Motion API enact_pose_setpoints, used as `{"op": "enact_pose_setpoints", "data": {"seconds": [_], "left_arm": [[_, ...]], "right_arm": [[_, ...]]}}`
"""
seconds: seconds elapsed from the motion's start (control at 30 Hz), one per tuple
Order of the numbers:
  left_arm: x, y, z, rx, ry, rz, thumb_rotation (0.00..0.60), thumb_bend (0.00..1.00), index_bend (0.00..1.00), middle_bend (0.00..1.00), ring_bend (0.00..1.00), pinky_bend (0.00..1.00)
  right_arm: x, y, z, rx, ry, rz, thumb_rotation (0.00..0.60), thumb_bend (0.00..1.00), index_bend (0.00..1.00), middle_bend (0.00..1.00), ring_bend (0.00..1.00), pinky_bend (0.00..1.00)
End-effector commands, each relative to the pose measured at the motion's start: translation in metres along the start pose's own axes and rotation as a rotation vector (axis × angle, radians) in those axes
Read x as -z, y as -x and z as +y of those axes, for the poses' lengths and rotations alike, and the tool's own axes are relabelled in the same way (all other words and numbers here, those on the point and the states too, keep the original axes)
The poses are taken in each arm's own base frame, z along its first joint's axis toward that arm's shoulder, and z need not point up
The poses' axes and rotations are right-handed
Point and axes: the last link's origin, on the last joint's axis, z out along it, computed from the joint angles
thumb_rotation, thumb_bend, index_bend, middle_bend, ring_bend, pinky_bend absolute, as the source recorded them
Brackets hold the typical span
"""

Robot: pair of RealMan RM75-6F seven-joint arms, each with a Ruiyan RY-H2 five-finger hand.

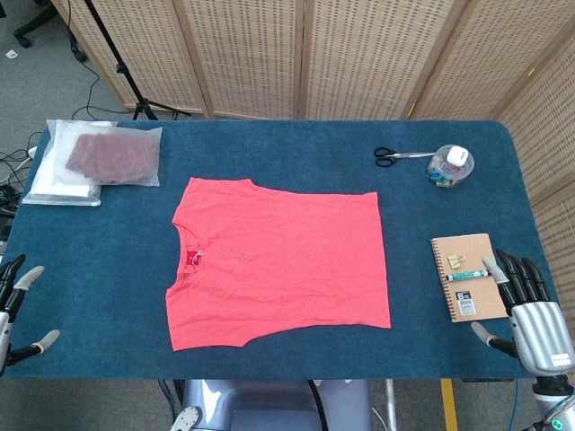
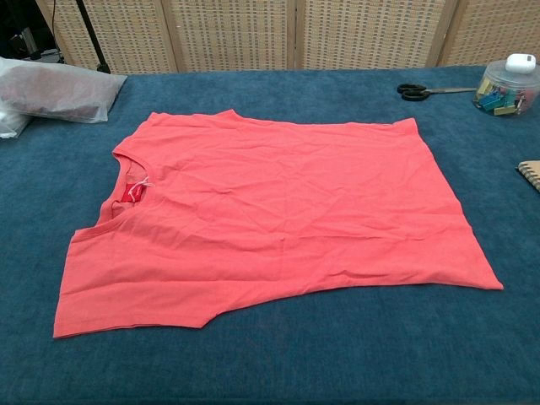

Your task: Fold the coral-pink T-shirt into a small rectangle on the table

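Note:
The coral-pink T-shirt [image 1: 278,260] lies spread flat on the blue table [image 1: 287,148], neckline to the left and hem to the right; in the chest view the T-shirt [image 2: 270,211] fills the middle. My left hand [image 1: 18,310] hovers at the table's front left edge, fingers apart and holding nothing, well clear of the shirt. At the front right edge is my right hand [image 1: 530,310], also with fingers spread and empty, beside the notebook. Neither hand shows in the chest view.
A plastic bag with dark cloth [image 1: 103,157] lies at the back left. Black scissors [image 1: 400,156] and a clear tub of clips [image 1: 451,165] sit at the back right. A spiral notebook [image 1: 467,277] with a marker [image 1: 467,276] on it lies right of the shirt.

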Motion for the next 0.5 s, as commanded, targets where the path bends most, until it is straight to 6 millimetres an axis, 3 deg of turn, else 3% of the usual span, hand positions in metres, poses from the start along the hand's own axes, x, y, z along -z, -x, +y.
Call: {"op": "enact_pose_setpoints", "data": {"seconds": [0.03, 0.27, 0.5], "left_arm": [[0.000, 0.000, 0.000, -0.001, -0.002, 0.000, 0.600, 0.00, 0.00, 0.00, 0.00, 0.00], [-0.003, 0.003, -0.001, -0.012, -0.012, -0.006, 0.600, 0.00, 0.00, 0.00, 0.00, 0.00], [-0.008, 0.007, 0.001, -0.019, -0.010, -0.016, 0.600, 0.00, 0.00, 0.00, 0.00, 0.00]], "right_arm": [[0.000, 0.000, 0.000, -0.001, -0.001, -0.004, 0.600, 0.00, 0.00, 0.00, 0.00, 0.00], [0.003, 0.006, -0.002, 0.022, -0.032, -0.060, 0.600, 0.00, 0.02, 0.00, 0.00, 0.00], [0.004, 0.029, -0.023, -0.019, -0.175, -0.159, 0.600, 0.00, 0.24, 0.00, 0.00, 0.00]]}}
